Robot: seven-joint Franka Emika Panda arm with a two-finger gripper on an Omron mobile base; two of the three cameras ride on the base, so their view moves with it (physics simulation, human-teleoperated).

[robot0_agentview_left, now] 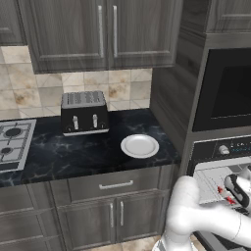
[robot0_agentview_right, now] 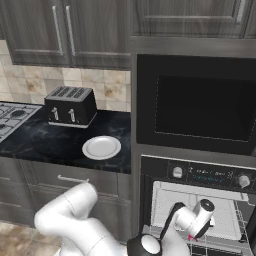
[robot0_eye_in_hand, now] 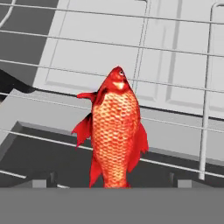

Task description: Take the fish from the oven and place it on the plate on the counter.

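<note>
Hand view: the fish [robot0_eye_in_hand: 114,135] is seen lying on the wire rack [robot0_eye_in_hand: 175,83], directly ahead of the pincer [robot0_eye_in_hand: 111,183], its head pointed away and its tail nearest the fingertips.
Pincer: released, jaws spread wide, one dark tip seen to each side of the tail; nothing is grasped.
Fish contact: whether the tips touch the fish cannot be told.
Left base view: the pincer [robot0_agentview_left: 230,196] is held low over the pale tray of the oven [robot0_agentview_left: 215,176], with red patches of the fish just beside it.
Right base view: the pincer [robot0_agentview_right: 192,234] is placed over the tray, below the knob strip.
Plate [robot0_agentview_left: 139,146]: set well apart to the pincer's left, on the counter [robot0_agentview_left: 73,152].
Toaster [robot0_agentview_left: 84,112]: stood farther left, behind the plate.
</note>
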